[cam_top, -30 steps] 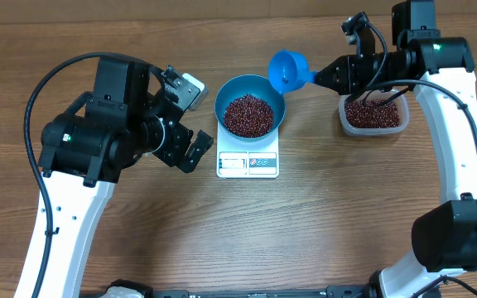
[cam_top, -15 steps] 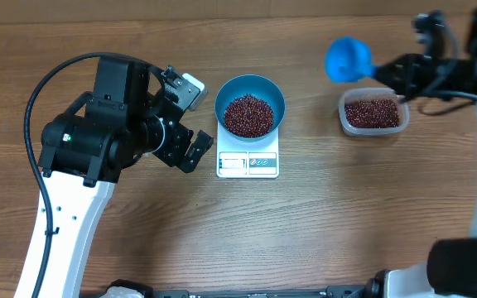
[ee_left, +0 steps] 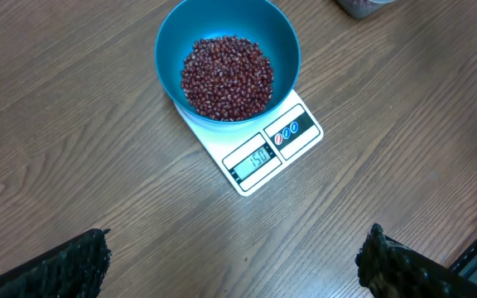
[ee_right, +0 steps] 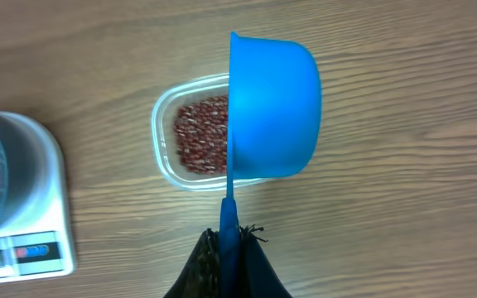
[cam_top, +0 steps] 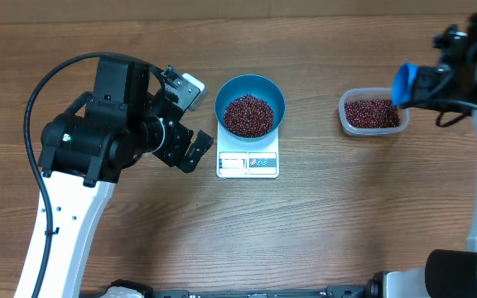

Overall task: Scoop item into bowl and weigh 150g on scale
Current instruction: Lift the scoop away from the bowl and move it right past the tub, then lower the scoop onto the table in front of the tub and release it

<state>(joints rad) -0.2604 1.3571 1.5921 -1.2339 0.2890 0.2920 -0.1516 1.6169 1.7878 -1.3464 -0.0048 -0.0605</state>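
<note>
My right gripper point(ee_right: 230, 248) clamps the scoop point(ee_right: 273, 108) by its handle, the tub point(ee_right: 161, 141) under and left of it. My left gripper point(cam_top: 193, 120) gapes beside the scale point(cam_top: 248, 163), well apart.

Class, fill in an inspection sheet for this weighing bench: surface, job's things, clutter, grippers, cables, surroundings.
Surface: wood-grain table, no spills seen.
Job's things: blue bowl of beans sits on the white scale, whose display appears to read 150; clear tub holds more beans.
Clutter: nothing seen.
Grippers: left gripper open, empty, beside the scale; right gripper shut on the blue scoop handle, over the tub.
Cables: black cable loops high behind the left gripper.
Surroundings: nothing seen.
</note>
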